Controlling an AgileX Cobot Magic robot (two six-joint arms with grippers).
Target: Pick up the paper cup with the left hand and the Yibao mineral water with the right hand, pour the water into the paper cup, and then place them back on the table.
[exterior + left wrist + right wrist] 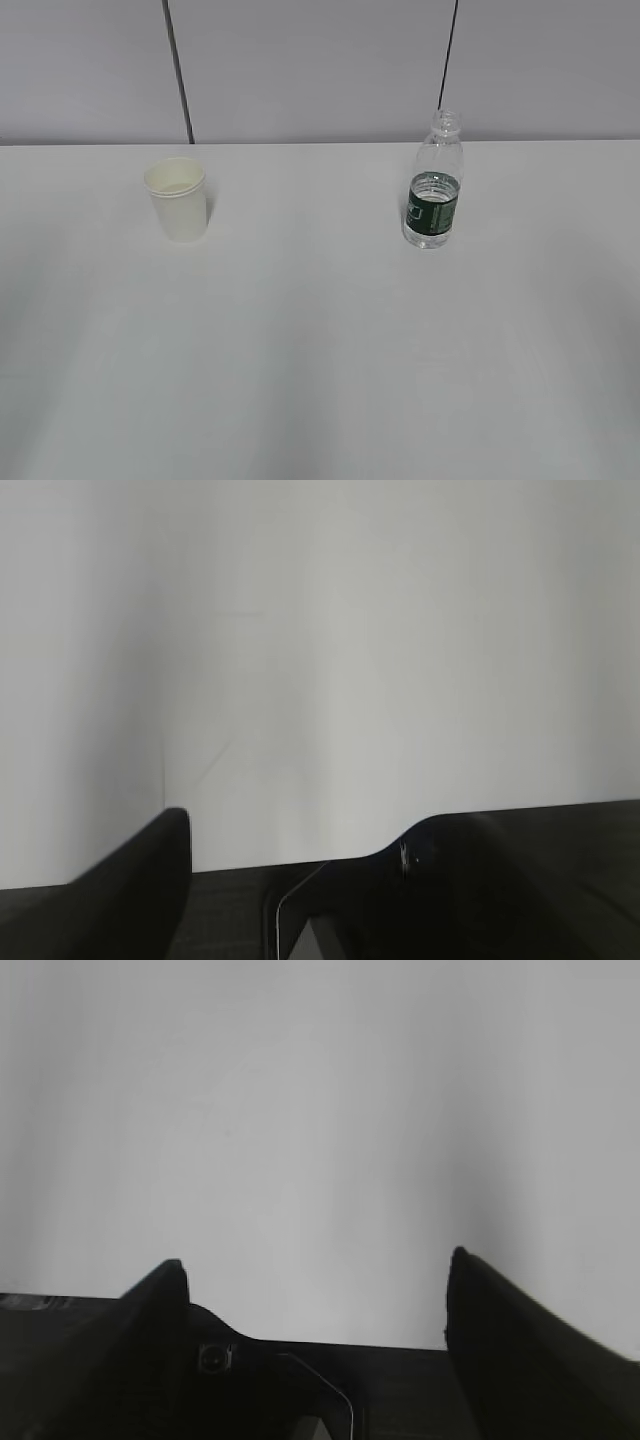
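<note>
The paper cup (178, 200) stands upright on the white table (320, 340) at the back left. The Yibao mineral water (434, 185) stands upright at the back right, uncapped, with clear water up to about its green label. Neither arm shows in the exterior view. In the left wrist view my left gripper (300, 830) is open and empty over bare table. In the right wrist view my right gripper (315, 1265) is open wide and empty over bare table. Cup and bottle do not show in either wrist view.
A grey wall (320, 70) with two dark vertical seams runs along the table's far edge, just behind the cup and bottle.
</note>
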